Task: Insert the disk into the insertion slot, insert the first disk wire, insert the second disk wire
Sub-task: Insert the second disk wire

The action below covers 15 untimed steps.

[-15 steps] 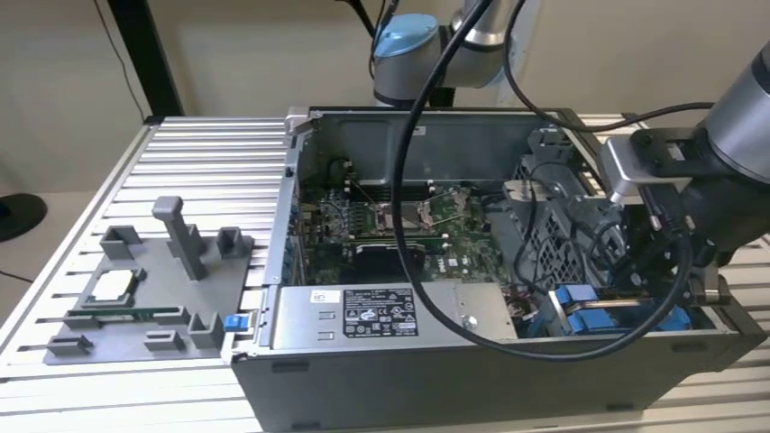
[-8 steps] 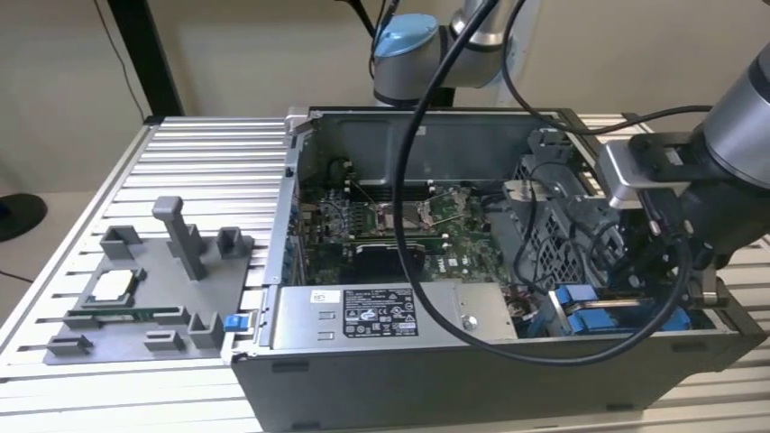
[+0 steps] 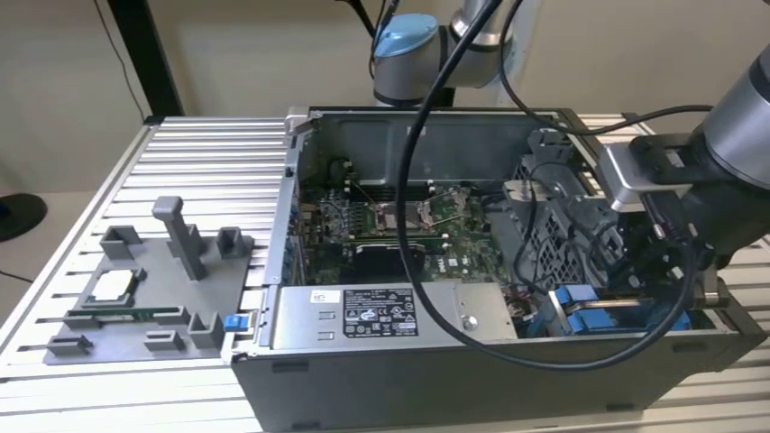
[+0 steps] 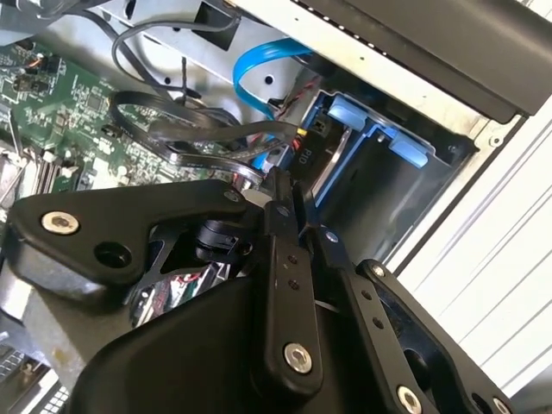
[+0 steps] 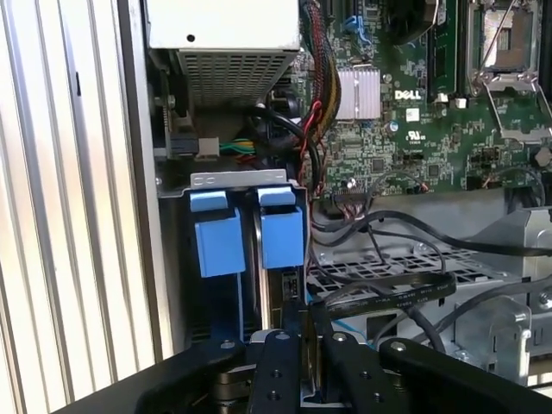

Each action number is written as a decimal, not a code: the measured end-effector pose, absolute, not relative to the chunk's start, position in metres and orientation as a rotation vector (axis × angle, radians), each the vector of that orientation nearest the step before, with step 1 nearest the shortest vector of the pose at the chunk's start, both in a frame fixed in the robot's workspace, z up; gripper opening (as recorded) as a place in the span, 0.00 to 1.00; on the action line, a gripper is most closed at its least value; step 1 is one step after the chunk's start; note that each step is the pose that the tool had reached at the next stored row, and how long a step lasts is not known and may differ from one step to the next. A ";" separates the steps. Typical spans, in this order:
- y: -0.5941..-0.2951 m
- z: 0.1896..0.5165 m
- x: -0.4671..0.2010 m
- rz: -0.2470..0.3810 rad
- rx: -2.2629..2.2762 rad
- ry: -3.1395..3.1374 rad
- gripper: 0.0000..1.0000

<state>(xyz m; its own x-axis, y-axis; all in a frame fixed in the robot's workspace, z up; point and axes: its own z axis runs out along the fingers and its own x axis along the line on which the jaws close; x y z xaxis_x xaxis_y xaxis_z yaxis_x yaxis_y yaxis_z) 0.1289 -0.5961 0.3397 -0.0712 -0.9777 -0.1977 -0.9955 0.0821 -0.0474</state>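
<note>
The disk (image 3: 619, 305) sits edge-on in its blue carrier inside the insertion slot (image 4: 388, 198), at the case's corner on the exterior view's right. Two blue clips (image 5: 216, 241) (image 5: 281, 233) cap the slot. My gripper (image 4: 285, 188) (image 5: 302, 341) hangs right over the slot's mouth, its black fingers (image 5: 276, 366) drawn close together on a black wire connector (image 4: 306, 159). A flat black disk wire (image 5: 388, 293) loops from the perforated cage to the fingertips. The disk's sockets are hidden behind the fingers.
A grey labelled power-supply box (image 3: 385, 311) lies beside the slot. The green motherboard (image 3: 398, 225) fills the case floor. A blue cable (image 4: 259, 60) arcs above the bay. A grey fixture plate (image 3: 132, 289) rests on the slatted table at the exterior view's left.
</note>
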 end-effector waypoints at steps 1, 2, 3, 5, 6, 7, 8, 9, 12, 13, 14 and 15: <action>-0.596 0.340 0.129 0.149 -2.015 2.167 0.00; -0.596 0.340 0.129 0.148 -2.019 2.162 0.00; -0.596 0.340 0.129 0.147 -2.023 2.158 0.00; -0.596 0.340 0.129 0.146 -2.033 2.146 0.00; -0.596 0.340 0.129 0.145 -2.038 2.141 0.00; -0.596 0.340 0.129 0.145 -2.042 2.137 0.00; -0.596 0.340 0.129 0.145 -2.045 2.134 0.00; -0.596 0.340 0.129 0.146 -2.049 2.130 0.00; -0.597 0.340 0.129 0.146 -2.063 2.116 0.00; -0.598 0.340 0.129 0.147 -2.068 2.112 0.00; -0.598 0.340 0.129 0.147 -2.072 2.108 0.00; -0.598 0.340 0.129 0.147 -2.075 2.104 0.00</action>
<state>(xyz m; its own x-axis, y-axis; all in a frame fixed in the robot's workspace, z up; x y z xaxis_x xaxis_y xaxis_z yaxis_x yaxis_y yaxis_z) 0.1289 -0.5982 0.3399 -0.0078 -0.9801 -0.1982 -0.9982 0.0195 -0.0570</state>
